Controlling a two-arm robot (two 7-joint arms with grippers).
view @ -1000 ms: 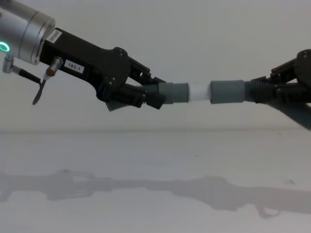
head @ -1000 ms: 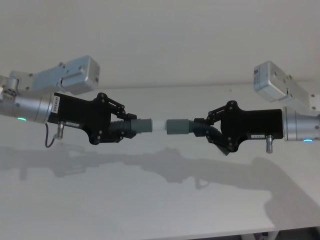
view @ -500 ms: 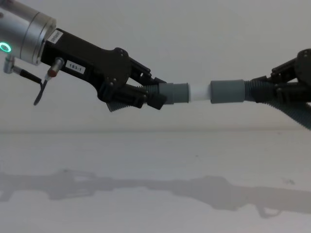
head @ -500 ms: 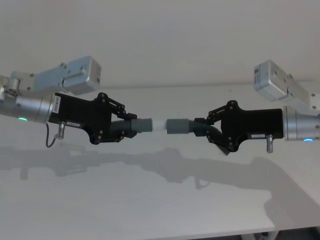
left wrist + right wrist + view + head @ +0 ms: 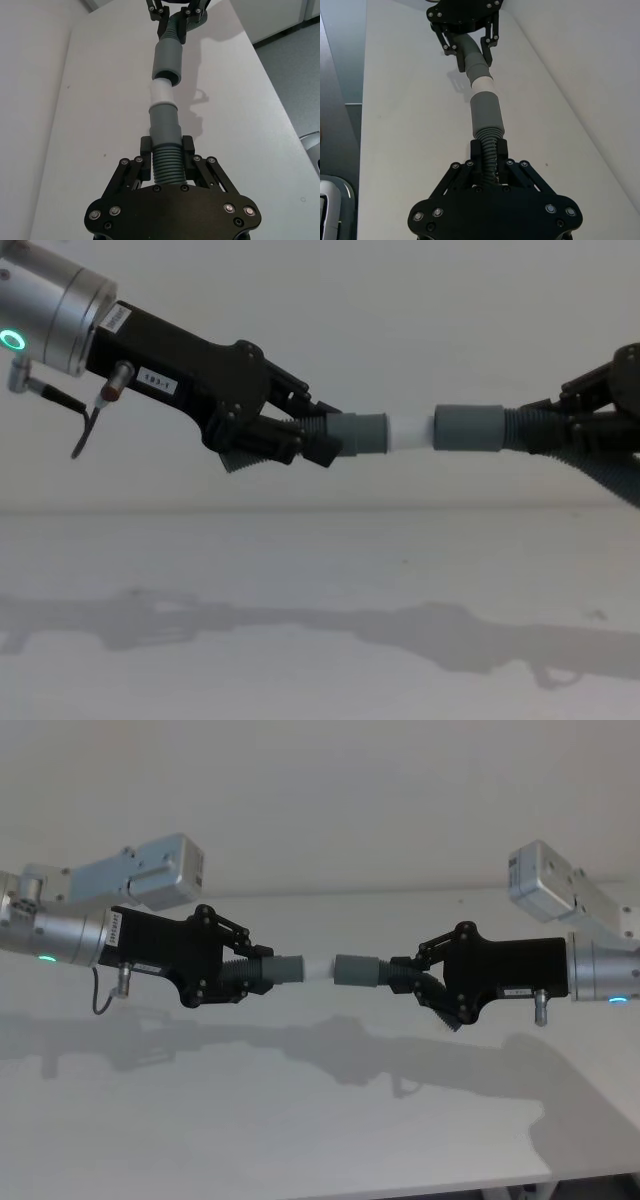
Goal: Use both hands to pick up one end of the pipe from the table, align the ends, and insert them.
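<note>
1. Left gripper (image 5: 262, 972), a black plastic parallel-jaw unit on a silver cylindrical arm, is held in the air above the matte white table (image 5: 300, 1120); its fingers are clamped on the ribbed middle of the left dark grey hose piece (image 5: 345, 433).
2. The narrow white tip (image 5: 410, 430) projects from that piece's smooth cuff and is just at the mouth of the opposite grey cuff (image 5: 468, 428), not yet inserted.
3. The right dark grey ribbed hose piece (image 5: 385, 972) is gripped at its ribbed section by the closed fingers of the right black gripper (image 5: 408, 974), level with the left.
</note>
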